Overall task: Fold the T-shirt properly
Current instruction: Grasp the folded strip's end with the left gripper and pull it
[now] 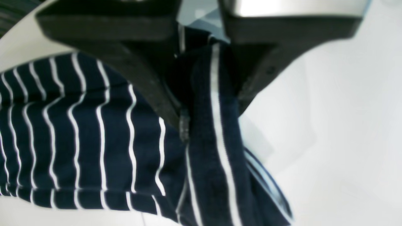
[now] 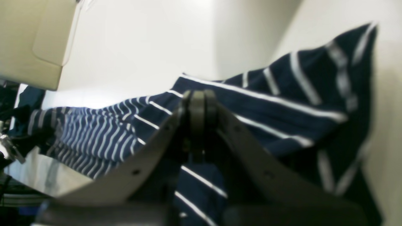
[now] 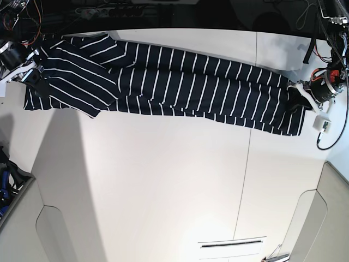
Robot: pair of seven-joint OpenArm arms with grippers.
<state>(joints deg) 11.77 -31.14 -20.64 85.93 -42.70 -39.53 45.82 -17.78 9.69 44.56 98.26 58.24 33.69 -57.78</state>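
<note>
The T-shirt (image 3: 163, 84) lies stretched across the upper part of the base view on the tabletop (image 3: 163, 180). The left tool (image 3: 299, 98) pinches an end; the right tool (image 3: 34, 73) is shut, empty, over the other. Next, probably, both tools open.

Left gripper (image 1: 201, 103): dark, wedge-shaped fingers (image 1: 147, 78), silvery block above. Right gripper (image 2: 198, 106): black fingers (image 2: 150, 150), small screw holes noted. Black cables at 3 o'clock

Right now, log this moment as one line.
T-shirt stretched across table | left gripper shut on T-shirt | right gripper shut, empty, over T-shirt
</note>
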